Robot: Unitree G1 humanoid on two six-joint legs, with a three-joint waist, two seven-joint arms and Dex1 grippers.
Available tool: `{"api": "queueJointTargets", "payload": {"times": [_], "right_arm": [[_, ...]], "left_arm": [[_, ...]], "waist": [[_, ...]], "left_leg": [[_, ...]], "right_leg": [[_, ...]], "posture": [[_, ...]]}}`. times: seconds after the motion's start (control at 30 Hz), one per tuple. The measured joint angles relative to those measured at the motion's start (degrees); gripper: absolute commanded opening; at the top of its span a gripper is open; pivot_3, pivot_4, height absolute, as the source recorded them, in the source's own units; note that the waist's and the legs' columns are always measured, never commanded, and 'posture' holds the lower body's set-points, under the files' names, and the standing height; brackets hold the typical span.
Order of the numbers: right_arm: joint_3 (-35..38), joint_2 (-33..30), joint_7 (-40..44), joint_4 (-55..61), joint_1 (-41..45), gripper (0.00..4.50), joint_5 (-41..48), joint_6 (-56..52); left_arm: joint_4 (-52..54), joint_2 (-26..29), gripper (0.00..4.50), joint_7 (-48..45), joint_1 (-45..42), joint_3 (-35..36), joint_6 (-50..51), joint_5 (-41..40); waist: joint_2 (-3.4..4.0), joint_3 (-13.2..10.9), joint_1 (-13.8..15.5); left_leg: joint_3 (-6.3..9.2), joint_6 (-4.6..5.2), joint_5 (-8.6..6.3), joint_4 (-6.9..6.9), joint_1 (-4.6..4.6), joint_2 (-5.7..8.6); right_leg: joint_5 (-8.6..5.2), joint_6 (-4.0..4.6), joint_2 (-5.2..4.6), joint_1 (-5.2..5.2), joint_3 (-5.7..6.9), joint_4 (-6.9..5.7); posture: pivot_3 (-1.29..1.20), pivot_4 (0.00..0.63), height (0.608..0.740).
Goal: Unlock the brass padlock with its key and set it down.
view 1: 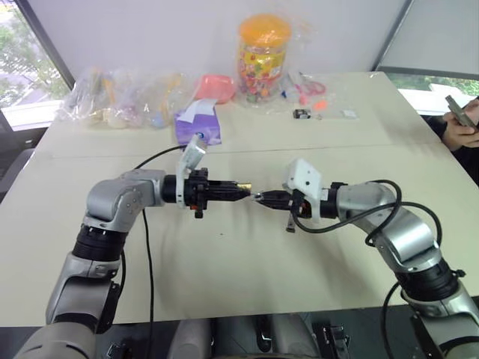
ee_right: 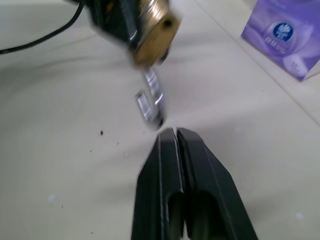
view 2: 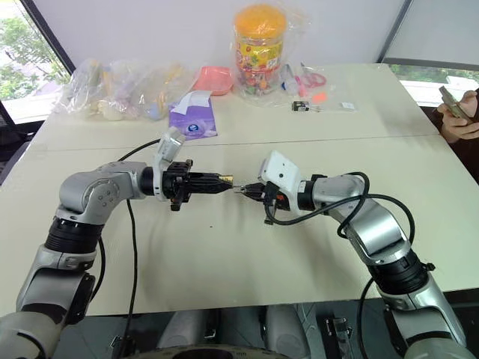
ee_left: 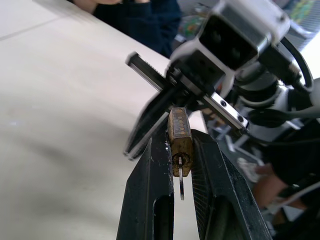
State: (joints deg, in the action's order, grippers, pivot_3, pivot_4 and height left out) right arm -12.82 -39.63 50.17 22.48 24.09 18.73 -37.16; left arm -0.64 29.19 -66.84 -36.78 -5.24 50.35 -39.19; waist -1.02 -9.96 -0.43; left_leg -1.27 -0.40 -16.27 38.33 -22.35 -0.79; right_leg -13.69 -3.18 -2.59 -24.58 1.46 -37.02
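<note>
Midair, left gripper [ee_left: 182,172] pinches the brass padlock [ee_left: 180,142]; right gripper [ee_right: 176,132] pressed together nearby.

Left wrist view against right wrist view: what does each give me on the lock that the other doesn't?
Left wrist only: the brass padlock clamped between the left gripper's fingers, the key seated in its keyway, and a person's dark sleeve beyond.

Right wrist only: the right gripper shut and empty just short of the padlock, plus the purple tissue box.

Both: the padlock and the pale table.
</note>
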Motion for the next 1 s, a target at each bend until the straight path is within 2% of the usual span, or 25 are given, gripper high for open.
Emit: {"api": "queueJointTargets", "payload": {"times": [0.17, 0.27, 0.4, 0.53, 0.6, 0.63, 0.77, 0.87, 0.9, 1.0], "right_arm": [[-0.3, -6.9, 2.2, 2.0, -8.7, 0.04, -3.1, 3.3], [0.3, -8.4, 2.0, 2.9, -13.6, 0.04, -4.0, 4.4], [2.6, -8.6, 0.6, 4.8, -15.0, 0.04, -4.1, 4.4], [3.5, -8.6, -0.6, 5.6, -14.9, 0.04, -4.2, 4.2], [3.5, -8.6, -0.9, 5.9, -15.0, 0.0, -4.4, 4.2], [3.5, -8.6, -1.0, 6.3, -15.0, 0.0, -4.5, 4.2], [3.4, -8.5, -1.4, 6.7, -15.0, 0.0, -4.5, 3.8], [3.4, -8.5, -1.3, 6.7, -14.9, 0.0, -4.6, 3.8], [3.3, -8.5, -1.2, 6.7, -14.8, 0.0, -4.7, 3.8], [3.2, -9.0, -0.5, 6.7, -14.2, 0.0, -5.0, 3.9]], "left_arm": [[-2.1, -2.2, 0.0, 3.3, 1.9, -0.9, -0.7, 2.5], [-6.5, -5.6, 0.0, 6.3, 4.0, -2.4, -1.0, 4.5], [-13.6, -11.0, 0.0, 11.4, 4.1, -2.5, -0.7, 6.2], [-16.9, -12.4, 0.0, 14.7, 3.7, -1.7, 0.1, 6.7], [-17.2, -12.4, 1.03, 15.1, 3.7, -1.4, 0.4, 6.8], [-17.5, -12.2, 1.34, 15.1, 3.8, -1.2, 0.4, 7.0], [-16.6, -12.1, 3.13, 13.8, 3.8, -1.2, 0.2, 7.0], [-15.0, -11.1, 4.29, 13.0, 3.9, -1.2, 0.2, 7.0], [-14.4, -10.8, 4.47, 12.7, 4.0, -1.2, 0.0, 7.0], [-11.9, -7.6, 4.47, 11.5, 5.4, -1.3, -1.0, 7.3]], "waist": [[0.0, 0.0, 0.1], [-0.03, 0.0, -0.1], [-0.04, 0.0, -0.2], [-0.05, 0.0, -0.2], [-0.05, 0.0, -0.1], [-0.05, 0.0, -0.1], [-0.06, 0.0, 0.0], [-0.06, 0.0, -0.2], [-0.05, 0.0, -0.2], [-0.05, 0.0, -0.5]], "left_leg": [[-0.02, 0.01, -0.01, 0.0, -0.02, 0.07], [-0.02, 0.01, -0.01, 0.0, -0.01, 0.06], [-0.01, 0.01, -0.01, 0.02, 0.04, 0.02], [0.01, 0.01, -0.01, -0.01, 0.04, 0.0], [0.0, 0.01, -0.01, -0.01, 0.03, 0.0], [0.0, 0.01, -0.01, -0.01, 0.03, 0.01], [0.0, 0.01, -0.01, 0.0, 0.12, 0.02], [0.0, 0.01, -0.01, 0.0, 0.17, 0.0], [-0.01, 0.01, -0.01, 0.0, 0.18, -0.01], [-0.01, 0.01, -0.01, -0.02, 0.2, -0.09]], "right_leg": [[-0.04, -0.08, -0.08, 0.01, -0.01, 0.05], [-0.04, -0.08, -0.06, 0.01, -0.02, 0.03], [-0.04, -0.08, 0.01, 0.01, -0.02, -0.02], [-0.05, -0.08, 0.04, 0.01, -0.02, -0.01], [-0.04, -0.08, 0.02, 0.01, -0.02, -0.01], [-0.04, -0.08, 0.01, 0.01, -0.02, 0.0], [-0.04, -0.07, -0.02, 0.11, -0.01, 0.0], [-0.04, -0.06, 0.0, 0.12, -0.02, -0.02], [-0.04, -0.06, 0.01, 0.13, -0.02, -0.02], [-0.04, -0.05, 0.05, 0.11, -0.03, -0.03]], "posture": [[0.0, 0.15, 0.737], [0.0, 0.15, 0.737], [0.0, 0.15, 0.737], [0.0, 0.15, 0.737], [0.0, 0.15, 0.737], [0.0, 0.15, 0.737], [0.0, 0.15, 0.737], [0.0, 0.15, 0.737], [0.0, 0.15, 0.737], [0.0, 0.15, 0.737]]}}
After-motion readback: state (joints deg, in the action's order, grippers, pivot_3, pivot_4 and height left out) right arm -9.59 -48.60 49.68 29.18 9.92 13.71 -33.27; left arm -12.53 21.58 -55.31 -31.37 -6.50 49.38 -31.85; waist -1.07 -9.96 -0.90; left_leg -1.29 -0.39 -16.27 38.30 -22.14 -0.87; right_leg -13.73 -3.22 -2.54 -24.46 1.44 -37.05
